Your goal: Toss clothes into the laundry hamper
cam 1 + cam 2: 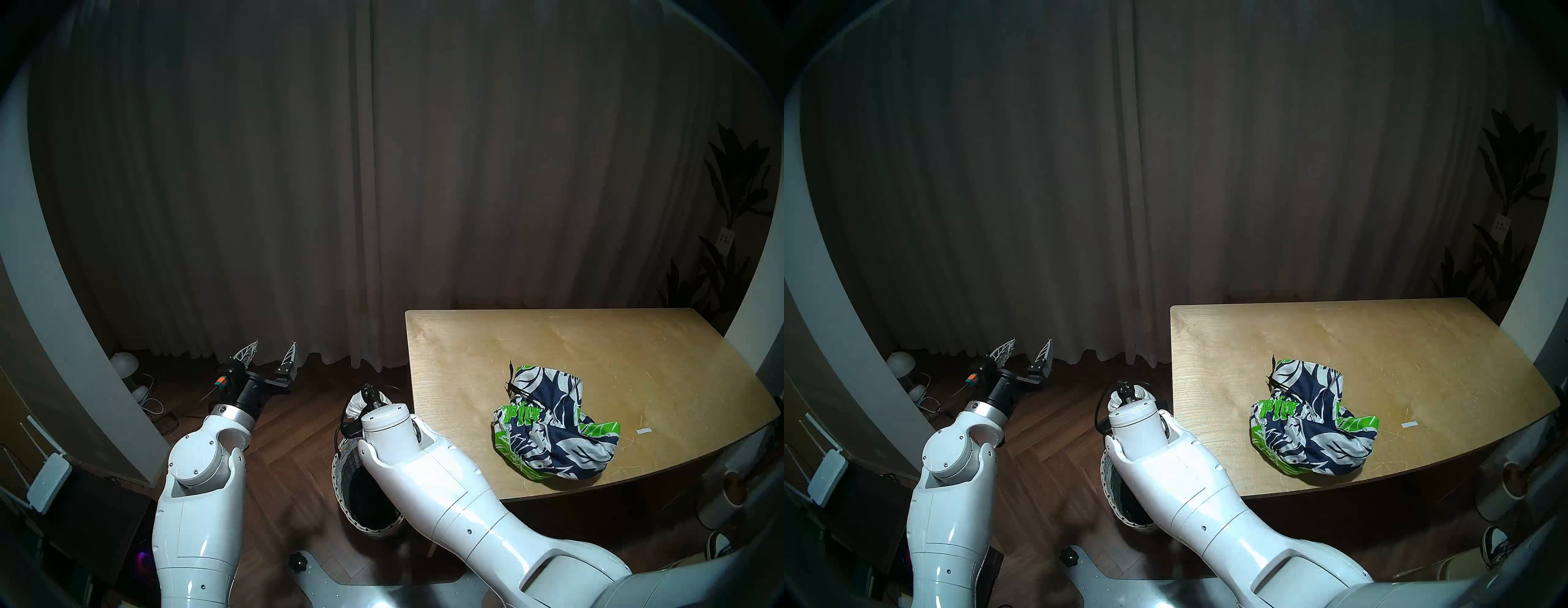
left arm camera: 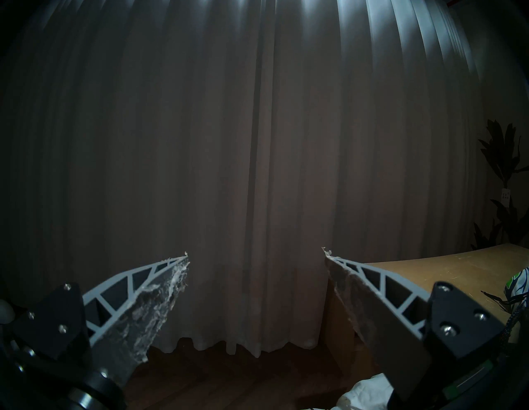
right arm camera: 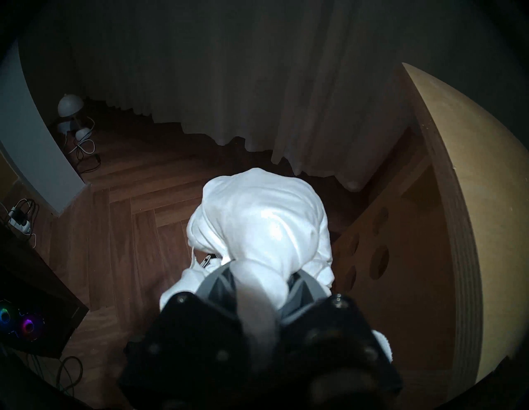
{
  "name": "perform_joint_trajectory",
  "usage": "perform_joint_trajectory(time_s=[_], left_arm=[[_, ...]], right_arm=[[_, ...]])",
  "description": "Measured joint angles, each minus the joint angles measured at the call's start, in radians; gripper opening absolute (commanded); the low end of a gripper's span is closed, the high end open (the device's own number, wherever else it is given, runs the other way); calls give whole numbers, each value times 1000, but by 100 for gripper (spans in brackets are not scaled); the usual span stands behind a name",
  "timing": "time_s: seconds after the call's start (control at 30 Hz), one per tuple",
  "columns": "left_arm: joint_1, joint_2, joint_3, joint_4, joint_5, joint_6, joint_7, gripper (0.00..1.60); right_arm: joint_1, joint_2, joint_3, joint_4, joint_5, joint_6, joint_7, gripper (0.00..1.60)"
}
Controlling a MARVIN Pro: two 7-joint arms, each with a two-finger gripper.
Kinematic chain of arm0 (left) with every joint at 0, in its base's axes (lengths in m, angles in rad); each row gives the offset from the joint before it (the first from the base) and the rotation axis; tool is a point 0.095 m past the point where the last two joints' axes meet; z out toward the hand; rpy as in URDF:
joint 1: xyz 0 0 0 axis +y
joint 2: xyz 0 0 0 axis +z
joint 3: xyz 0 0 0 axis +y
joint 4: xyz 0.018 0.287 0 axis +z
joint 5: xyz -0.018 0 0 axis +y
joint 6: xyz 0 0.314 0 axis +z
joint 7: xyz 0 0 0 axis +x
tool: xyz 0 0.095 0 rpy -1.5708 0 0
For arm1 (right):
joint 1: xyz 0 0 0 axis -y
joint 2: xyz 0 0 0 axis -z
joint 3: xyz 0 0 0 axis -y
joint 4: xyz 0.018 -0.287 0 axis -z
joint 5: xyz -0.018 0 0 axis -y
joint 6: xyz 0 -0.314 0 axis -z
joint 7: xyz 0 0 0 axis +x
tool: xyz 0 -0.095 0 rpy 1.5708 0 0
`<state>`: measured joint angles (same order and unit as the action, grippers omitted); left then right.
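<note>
Right jaws (image 3: 254, 289) clamped on bunched white garment (image 3: 257, 223), hanging over woven hamper (image 1: 344, 475) on the floor beside wooden surface (image 1: 594, 339). Dark cloth inside hamper. Left jaws (image 2: 254, 257) spread wide, holding nothing, aimed at curtain (image 2: 257, 143). Leaf-print garment (image 1: 551, 424) crumpled on surface, well apart.

The round woven laundry hamper (image 1: 341, 479) stands on the floor just beside the pale wooden tabletop's (image 1: 551, 339) left edge, its mouth largely covered by the right forearm. The left hand (image 1: 273, 350), fingers spread, hangs over bare floor before the grey pleated curtain (image 1: 297, 170). The leaf-print garment (image 1: 551, 424) occupies the tabletop's near part.
</note>
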<state>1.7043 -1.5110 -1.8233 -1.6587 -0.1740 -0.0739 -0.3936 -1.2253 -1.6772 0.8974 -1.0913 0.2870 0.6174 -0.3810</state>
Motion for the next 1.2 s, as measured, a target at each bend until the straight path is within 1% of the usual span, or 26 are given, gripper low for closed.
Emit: perform_joint_trajectory(time_s=[0.03, 0.1, 0.13, 0.27, 0.4, 0.47, 0.97, 1.1, 1.2], left_arm=[[0, 0, 0, -1, 1, 2, 1, 160], [0, -2, 0, -6, 5, 10, 5, 160], [0, -2, 0, -6, 5, 11, 5, 160], [0, -5, 0, -13, 11, 24, 11, 160], [0, -7, 0, -17, 15, 33, 15, 160], [0, -9, 0, -19, 18, 37, 17, 160], [0, -16, -3, -29, 26, 42, 14, 160], [1, -18, -5, -31, 26, 42, 11, 160], [1, -18, -5, -32, 26, 42, 9, 160]], right_arm=[[6, -4, -2, 12, 0, -3, 0, 0], [33, -20, -11, 65, 0, -17, 0, 0], [36, -22, -12, 71, 0, -19, 0, 0], [81, -52, -21, 174, 0, -42, 0, 0], [113, -76, -21, 248, -1, -57, -2, 0], [136, -94, -19, 300, -3, -69, -2, 0], [269, -178, 5, 540, -7, -136, 4, 0], [295, -194, 5, 603, -11, -166, 15, 0], [306, -202, 5, 631, -13, -181, 21, 0]])
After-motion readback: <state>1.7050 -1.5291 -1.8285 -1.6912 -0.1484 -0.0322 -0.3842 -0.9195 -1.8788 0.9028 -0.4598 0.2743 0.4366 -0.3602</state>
